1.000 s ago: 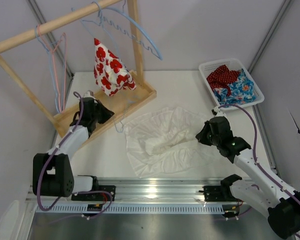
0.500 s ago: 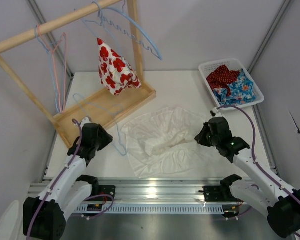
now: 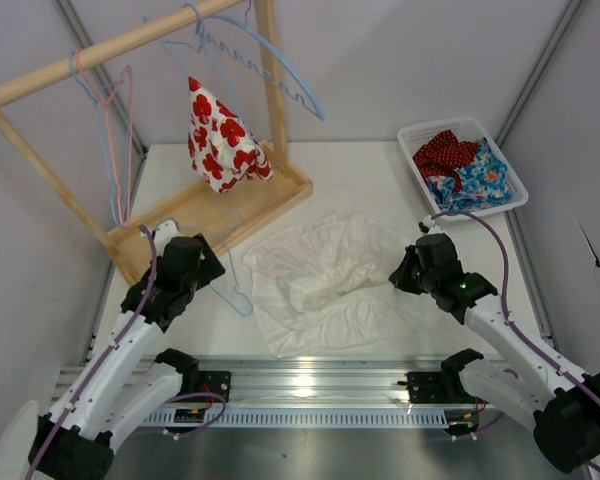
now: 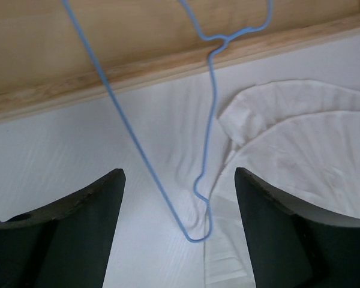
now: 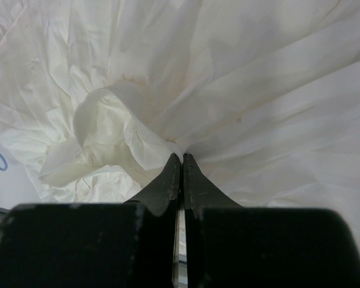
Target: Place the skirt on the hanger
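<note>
Sprung wide since a moment ago, left jaws, leaving hanger (image 4: 127, 120) loose on counter (image 4: 48, 150) just ahead between them. Skirt (image 3: 330, 280) pinched at tips of shut right jaws. Spread waistband flat before threading hanger in.

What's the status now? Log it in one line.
left gripper: open over blue hanger | right gripper: shut on white skirt | white skirt: not yet hung

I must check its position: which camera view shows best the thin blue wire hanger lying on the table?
Left wrist view: the thin blue wire hanger runs large across the frame. The top view shows it small; the right wrist view, only a corner.
</note>
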You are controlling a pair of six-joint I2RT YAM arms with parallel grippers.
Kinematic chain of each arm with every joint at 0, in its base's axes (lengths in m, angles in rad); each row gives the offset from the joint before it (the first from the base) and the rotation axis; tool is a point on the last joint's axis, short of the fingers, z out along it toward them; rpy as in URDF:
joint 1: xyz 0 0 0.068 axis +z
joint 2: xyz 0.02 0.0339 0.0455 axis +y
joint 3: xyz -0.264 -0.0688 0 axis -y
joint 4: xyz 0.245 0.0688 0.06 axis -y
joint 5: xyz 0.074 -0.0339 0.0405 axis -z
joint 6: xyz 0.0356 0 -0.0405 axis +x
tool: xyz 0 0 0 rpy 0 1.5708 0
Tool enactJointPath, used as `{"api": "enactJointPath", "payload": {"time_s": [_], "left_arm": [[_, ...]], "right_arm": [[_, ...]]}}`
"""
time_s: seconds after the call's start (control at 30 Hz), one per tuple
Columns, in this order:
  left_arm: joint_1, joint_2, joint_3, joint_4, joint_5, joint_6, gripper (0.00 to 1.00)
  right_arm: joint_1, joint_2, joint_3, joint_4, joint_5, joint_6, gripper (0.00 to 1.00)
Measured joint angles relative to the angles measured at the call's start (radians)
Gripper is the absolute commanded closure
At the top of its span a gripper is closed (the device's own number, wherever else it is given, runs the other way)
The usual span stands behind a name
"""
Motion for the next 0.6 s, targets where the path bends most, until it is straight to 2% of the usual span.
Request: {"api": "enactJointPath", "payload": {"time_s": [0.17, 0.43, 0.6], "left_arm": [[-0.131, 0.076, 0.074, 0.019, -0.069, -0.001, 0.23], [-0.153, 0.402, 0.074, 0.117, -0.158, 0.027, 0.25], [-0.153, 0.533, 0.108, 0.207, -0.183, 0.079, 0.32]], "right_arm": [[-0.002, 0.004, 0.0, 0.001, 0.0, -0.006, 1.0], [-0.007, -0.001, -0.006, -0.004, 0.002, -0.016, 1.0], [-0.033, -0.022, -0.017, -0.018, 0.006, -0.024, 1.0]]}}
